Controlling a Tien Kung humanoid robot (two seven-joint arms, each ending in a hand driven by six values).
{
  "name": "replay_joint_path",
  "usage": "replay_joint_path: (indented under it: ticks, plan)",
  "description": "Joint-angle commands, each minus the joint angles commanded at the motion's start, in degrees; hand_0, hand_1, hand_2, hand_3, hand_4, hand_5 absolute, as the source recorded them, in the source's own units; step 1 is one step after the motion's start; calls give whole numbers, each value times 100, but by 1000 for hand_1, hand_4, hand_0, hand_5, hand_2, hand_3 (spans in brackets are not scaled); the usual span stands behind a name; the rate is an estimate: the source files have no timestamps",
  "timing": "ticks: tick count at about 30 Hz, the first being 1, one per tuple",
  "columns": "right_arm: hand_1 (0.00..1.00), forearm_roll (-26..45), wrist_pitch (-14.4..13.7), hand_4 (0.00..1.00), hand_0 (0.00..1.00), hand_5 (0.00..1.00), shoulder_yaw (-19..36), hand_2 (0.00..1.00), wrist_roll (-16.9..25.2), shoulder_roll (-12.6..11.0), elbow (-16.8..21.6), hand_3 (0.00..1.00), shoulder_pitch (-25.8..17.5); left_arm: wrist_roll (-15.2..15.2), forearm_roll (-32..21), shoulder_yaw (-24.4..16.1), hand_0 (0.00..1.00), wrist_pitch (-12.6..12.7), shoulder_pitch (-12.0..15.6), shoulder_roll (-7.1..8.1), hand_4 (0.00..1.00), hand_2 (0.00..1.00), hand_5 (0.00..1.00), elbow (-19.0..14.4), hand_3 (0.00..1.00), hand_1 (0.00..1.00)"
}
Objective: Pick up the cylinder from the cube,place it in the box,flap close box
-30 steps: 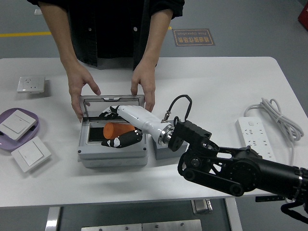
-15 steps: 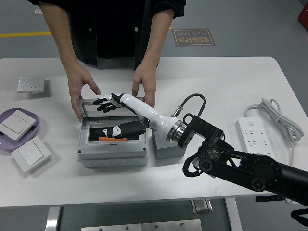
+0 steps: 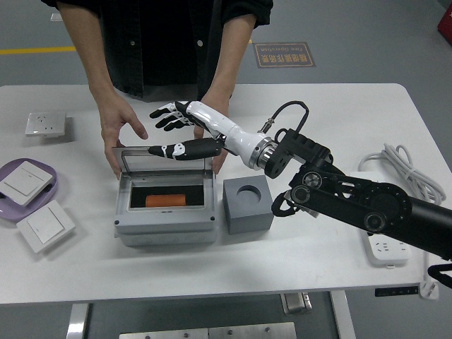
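Spread wide and empty, the right hand (image 3: 176, 131) is held above the lid (image 3: 164, 159), which is steadied by a person's two hands (image 3: 120, 131). One white table (image 3: 296, 120), one box (image 3: 166, 205), one cube (image 3: 248, 204) and one cylinder (image 3: 164, 200), lying inside the box, are seen.

The cylinder (image 3: 169, 200) lies in the box (image 3: 165, 227), cube (image 3: 248, 205) just right.

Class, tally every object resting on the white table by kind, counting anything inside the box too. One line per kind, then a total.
Grey box with open lid: 1
Orange cylinder, lying in the box: 1
Grey cube with round socket: 1
White wall switches or sockets: 3
Purple plate: 1
White power strip with cord: 1
Total: 8
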Motion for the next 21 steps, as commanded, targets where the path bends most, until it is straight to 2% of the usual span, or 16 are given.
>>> replay_joint_path:
  ticks: [3,6,15,18,21]
  plan:
    - [709,113,6,903,801,398,-168,694,38,-46,-250,741,17,6,10,-9,669,-1,-2,-2,657,657,267,-2,677,682]
    - [708,120,4,886,798,380,-303,692,46,-125,-171,740,-14,12,58,-54,669,-2,2,-2,654,657,263,-8,676,682]
    - [704,-151,22,875,796,377,-421,690,-42,-430,733,741,-183,13,139,-162,669,4,21,11,654,657,262,-11,677,682]
    - [695,-150,177,862,788,380,-474,688,-110,-490,923,738,-228,16,172,-205,669,4,22,6,654,657,263,-13,677,682]
    - [695,-126,473,862,788,380,-483,688,-217,-525,1033,738,-280,20,183,-224,669,7,25,-1,654,657,263,-14,677,682]
